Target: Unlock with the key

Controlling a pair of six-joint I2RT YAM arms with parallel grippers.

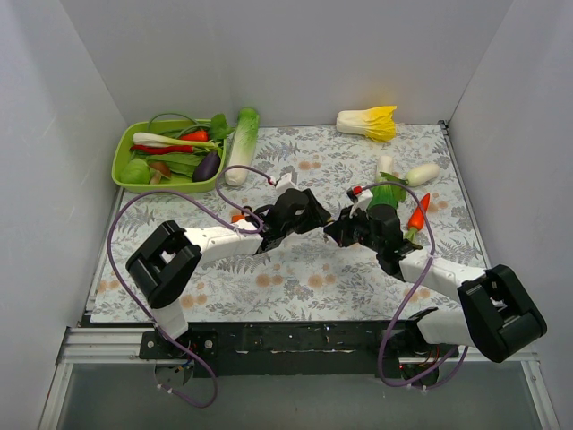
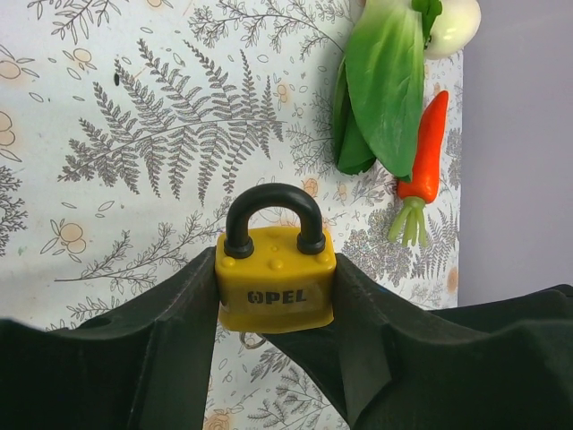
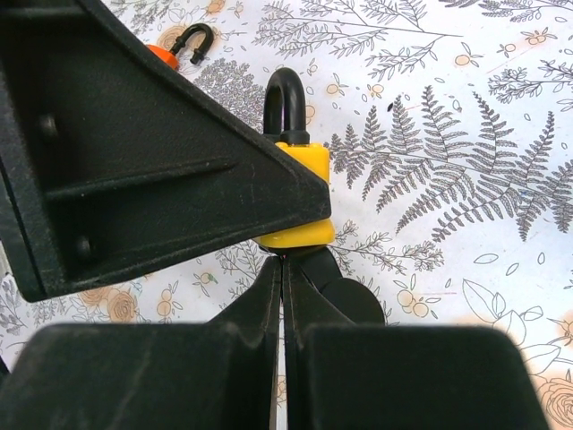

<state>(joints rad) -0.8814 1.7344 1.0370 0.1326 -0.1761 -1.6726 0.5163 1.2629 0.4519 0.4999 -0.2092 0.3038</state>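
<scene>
Beyond padlock [image 2: 276, 278], bok choy [image 2: 380, 81], carrot [image 2: 428, 148]

Green tray [image 1: 117, 161] of vegetables [image 1: 170, 152] (far left), yellow-tipped cabbage [image 1: 369, 123] at the back, right of centre

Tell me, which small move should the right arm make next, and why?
Probably turn the right gripper about its own axis, to try the key. The left gripper clamps the yellow padlock, its shackle sits down in both holes, and the right gripper's shut tips meet the padlock's underside. The key itself is hidden, so I cannot confirm it is seated.
</scene>
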